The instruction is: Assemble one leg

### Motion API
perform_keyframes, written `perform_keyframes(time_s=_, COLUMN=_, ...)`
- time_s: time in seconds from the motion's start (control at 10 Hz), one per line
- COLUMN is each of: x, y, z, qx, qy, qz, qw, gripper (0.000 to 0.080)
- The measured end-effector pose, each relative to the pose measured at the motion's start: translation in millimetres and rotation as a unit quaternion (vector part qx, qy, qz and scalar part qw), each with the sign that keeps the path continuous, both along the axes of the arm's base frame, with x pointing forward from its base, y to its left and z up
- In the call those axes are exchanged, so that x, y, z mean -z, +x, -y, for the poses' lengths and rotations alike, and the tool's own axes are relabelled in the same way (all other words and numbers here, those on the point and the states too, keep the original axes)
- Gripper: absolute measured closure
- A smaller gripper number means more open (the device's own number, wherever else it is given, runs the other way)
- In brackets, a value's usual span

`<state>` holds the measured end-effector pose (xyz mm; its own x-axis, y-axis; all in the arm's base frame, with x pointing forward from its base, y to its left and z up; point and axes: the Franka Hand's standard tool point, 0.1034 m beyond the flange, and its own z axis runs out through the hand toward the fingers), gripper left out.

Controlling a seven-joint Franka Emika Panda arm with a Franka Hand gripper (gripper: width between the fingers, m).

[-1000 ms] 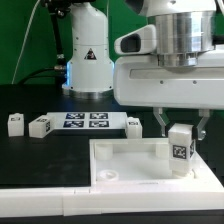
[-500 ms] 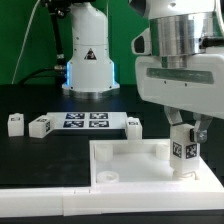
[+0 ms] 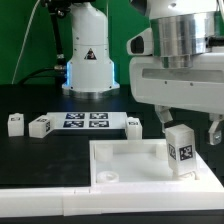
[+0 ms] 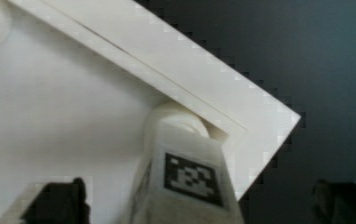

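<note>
— How is the gripper (image 3: 187,130) standing?

— Spread wide and holding nothing. In the wrist view its two dark fingers (image 4: 54,200) sit far out to either side, with clear space between each one and the part in the middle.

— And that part is the leg (image 3: 180,150)?

— Yes, the stubby white post directly under the tool, between the fingers and touching neither. It stands roughly upright at a corner of the white tray (image 3: 130,168), the near corner on the exterior view's right. I cannot tell whether it is seated in a socket.

— Any writing on it?

— Only square black-and-white tags (image 3: 184,153) on two of its sides, each a coded block pattern with no letters. The wrist view shows one such tag (image 4: 196,182), blurred.

— What lies further out?

— On the black table (image 3: 30,160) behind the tray lies the marker board (image 3: 85,121) with four such tags. Three loose white posts stand near it, each tagged: one (image 3: 134,125) at the board's end on the exterior view's right, and two (image 3: 40,127) at its other end.

— Other labels?

— A black triangle sign (image 3: 88,55) on the white robot base (image 3: 88,70) at the back; its symbol is too small to read
</note>
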<state>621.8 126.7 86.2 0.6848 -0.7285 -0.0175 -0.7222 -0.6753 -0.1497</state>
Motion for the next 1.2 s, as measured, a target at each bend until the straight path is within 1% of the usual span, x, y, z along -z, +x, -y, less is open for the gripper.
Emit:
perform_keyframes(time_s=0.1, x=0.2, y=0.6, z=0.8, qx=-0.074, qy=-0.009, qz=0.008, qw=0.997, gripper=0.0151)
perform_keyframes(time_s=0.2, x=0.2, y=2.4, z=2.8, qx=-0.146, qy=-0.016, qz=0.014, qw=0.989, gripper=0.0151)
perform_keyframes(time_s=0.4, x=-0.7, y=4.2, z=3.8, qx=-0.259, qy=-0.028, qz=0.027, qw=0.965, gripper=0.015)
perform_keyframes(time_s=0.6, x=-0.7, y=4.5, z=5.7, qx=-0.368, qy=-0.04, qz=0.039, qw=0.928, gripper=0.015)
perform_keyframes(time_s=0.7, x=-0.6, y=4.6, z=6.6, qx=-0.42, qy=-0.047, qz=0.044, qw=0.905, gripper=0.015)
perform_keyframes(time_s=0.8, x=-0.5, y=4.5, z=6.1, qx=-0.456, qy=-0.05, qz=0.048, qw=0.887, gripper=0.015)
perform_keyframes(time_s=0.9, x=-0.5, y=4.6, z=6.4, qx=-0.469, qy=-0.051, qz=0.05, qw=0.88, gripper=0.015)
perform_keyframes(time_s=1.0, x=-0.5, y=4.6, z=6.4, qx=-0.468, qy=-0.051, qz=0.05, qw=0.881, gripper=0.015)
perform_keyframes(time_s=1.2, x=-0.5, y=4.6, z=6.4, qx=-0.468, qy=-0.051, qz=0.05, qw=0.881, gripper=0.0422)
